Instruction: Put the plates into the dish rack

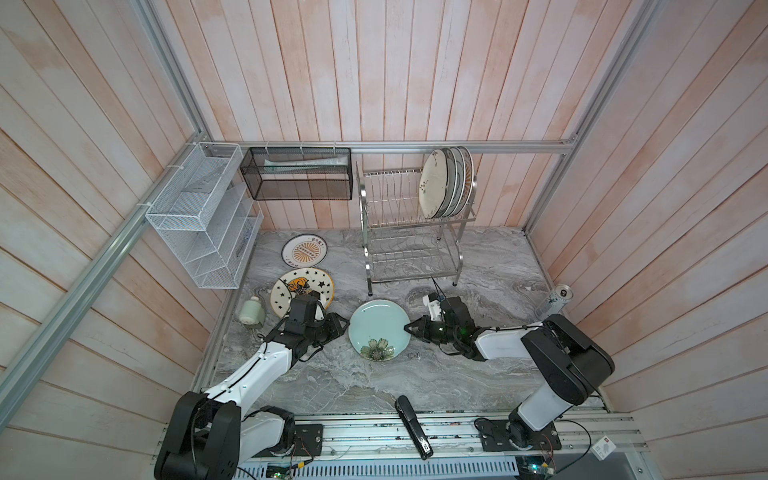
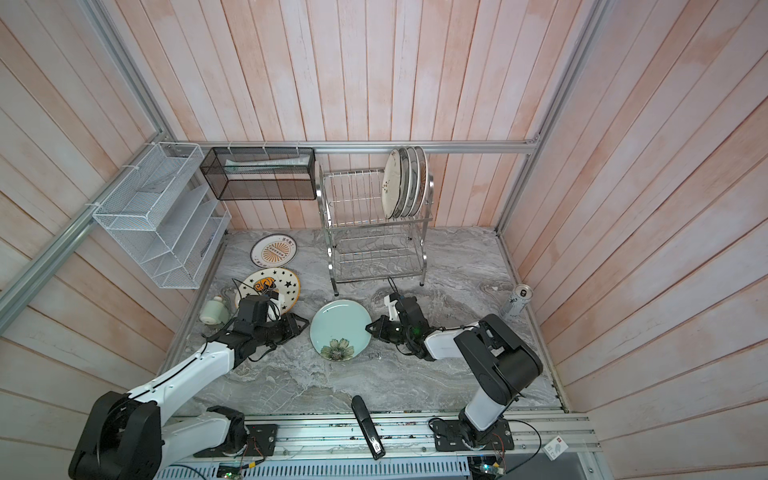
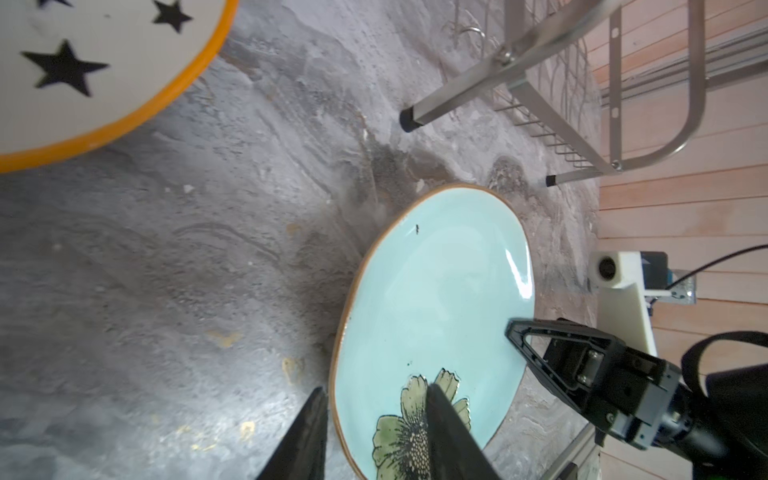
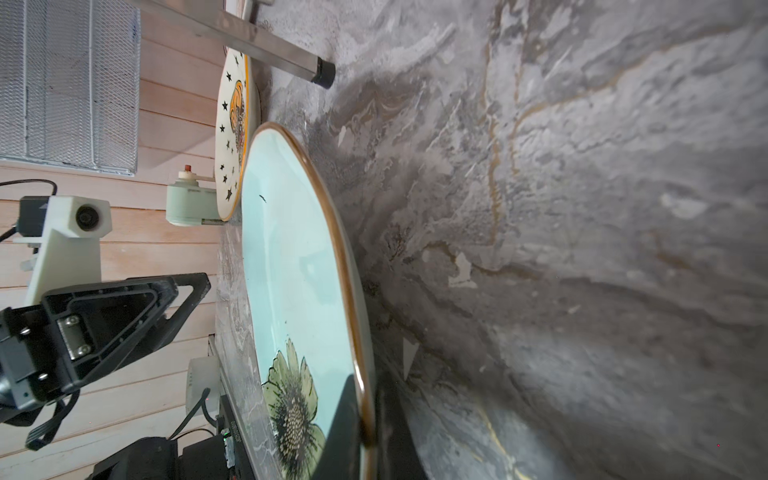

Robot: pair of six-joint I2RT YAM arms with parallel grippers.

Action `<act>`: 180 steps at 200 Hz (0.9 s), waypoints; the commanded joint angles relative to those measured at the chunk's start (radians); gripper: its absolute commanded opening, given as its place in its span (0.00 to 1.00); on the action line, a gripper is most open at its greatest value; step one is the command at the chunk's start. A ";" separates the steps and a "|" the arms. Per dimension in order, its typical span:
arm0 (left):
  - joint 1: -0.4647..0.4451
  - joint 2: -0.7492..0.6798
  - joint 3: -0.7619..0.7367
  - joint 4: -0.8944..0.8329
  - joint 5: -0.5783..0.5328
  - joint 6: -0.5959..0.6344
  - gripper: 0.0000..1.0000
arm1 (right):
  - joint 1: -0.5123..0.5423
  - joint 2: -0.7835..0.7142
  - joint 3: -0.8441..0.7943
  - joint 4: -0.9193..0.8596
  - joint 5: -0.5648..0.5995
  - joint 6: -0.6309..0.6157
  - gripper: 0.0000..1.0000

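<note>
The green plate point(image 1: 376, 324) lay on the worktop point(image 1: 415, 374) before the rack point(image 1: 409, 249), right pincer point(image 1: 408, 327) clamped on its rim, left pincer point(image 3: 374, 390) apart astride the far rim; next it likely needed lifting upright into a slot

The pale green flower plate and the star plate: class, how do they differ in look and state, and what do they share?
The flower plate is pale green with one flower and a brown rim; the star plate is cream with black stars and an orange rim. The right gripper is shut on the flower plate's rim; no gripper holds the star plate. Both are round and outside the dish rack.
</note>
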 commanded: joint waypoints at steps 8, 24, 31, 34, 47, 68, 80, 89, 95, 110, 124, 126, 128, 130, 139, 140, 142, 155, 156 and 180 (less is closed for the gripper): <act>-0.023 0.023 -0.021 0.071 0.000 -0.027 0.41 | -0.014 -0.057 0.004 0.058 -0.053 -0.016 0.00; -0.033 0.030 -0.028 0.088 0.000 -0.036 0.41 | -0.021 -0.065 0.004 0.063 -0.063 -0.014 0.00; -0.039 0.033 -0.029 0.092 -0.003 -0.039 0.41 | -0.024 -0.068 0.002 0.065 -0.068 -0.014 0.00; -0.040 0.035 -0.030 0.092 -0.003 -0.040 0.41 | -0.025 -0.069 0.003 0.066 -0.069 -0.014 0.00; -0.046 0.043 -0.026 0.095 -0.005 -0.041 0.41 | -0.031 -0.075 0.000 0.072 -0.076 -0.010 0.00; -0.059 0.057 -0.016 0.100 -0.007 -0.041 0.41 | -0.038 -0.082 -0.004 0.091 -0.092 0.002 0.00; -0.066 0.070 -0.011 0.103 -0.011 -0.041 0.41 | -0.039 -0.086 -0.004 0.103 -0.101 0.007 0.00; -0.074 0.077 -0.010 0.106 -0.015 -0.042 0.41 | -0.041 -0.088 -0.002 0.108 -0.105 0.012 0.00; -0.078 0.081 -0.008 0.108 -0.019 -0.042 0.41 | -0.043 -0.090 -0.003 0.115 -0.107 0.017 0.00; -0.087 0.094 -0.004 0.116 -0.021 -0.044 0.41 | -0.045 -0.095 -0.002 0.129 -0.109 0.028 0.00; -0.093 0.103 -0.003 0.132 -0.014 -0.047 0.41 | -0.045 -0.096 -0.002 0.142 -0.113 0.038 0.00; -0.094 0.104 -0.003 0.135 -0.012 -0.047 0.41 | -0.046 -0.096 -0.002 0.143 -0.115 0.039 0.00; -0.095 0.105 -0.004 0.138 -0.010 -0.048 0.41 | -0.046 -0.095 -0.002 0.145 -0.116 0.041 0.00; -0.096 0.106 -0.006 0.141 -0.007 -0.048 0.41 | -0.045 -0.095 -0.002 0.147 -0.117 0.043 0.00; -0.099 0.105 -0.009 0.163 0.008 -0.052 0.41 | -0.045 -0.094 -0.002 0.159 -0.122 0.050 0.00; -0.100 0.104 -0.009 0.166 0.010 -0.052 0.41 | -0.045 -0.094 -0.002 0.160 -0.123 0.051 0.00; -0.100 0.103 -0.010 0.172 0.015 -0.052 0.41 | -0.046 -0.094 -0.003 0.161 -0.124 0.053 0.00; -0.104 0.096 -0.021 0.210 0.035 -0.062 0.40 | -0.045 -0.092 -0.004 0.174 -0.128 0.062 0.00; -0.104 0.096 -0.022 0.213 0.037 -0.062 0.40 | -0.045 -0.091 -0.004 0.177 -0.127 0.062 0.00; -0.114 0.073 -0.025 0.239 0.047 -0.066 0.40 | -0.047 -0.085 -0.009 0.209 -0.141 0.082 0.00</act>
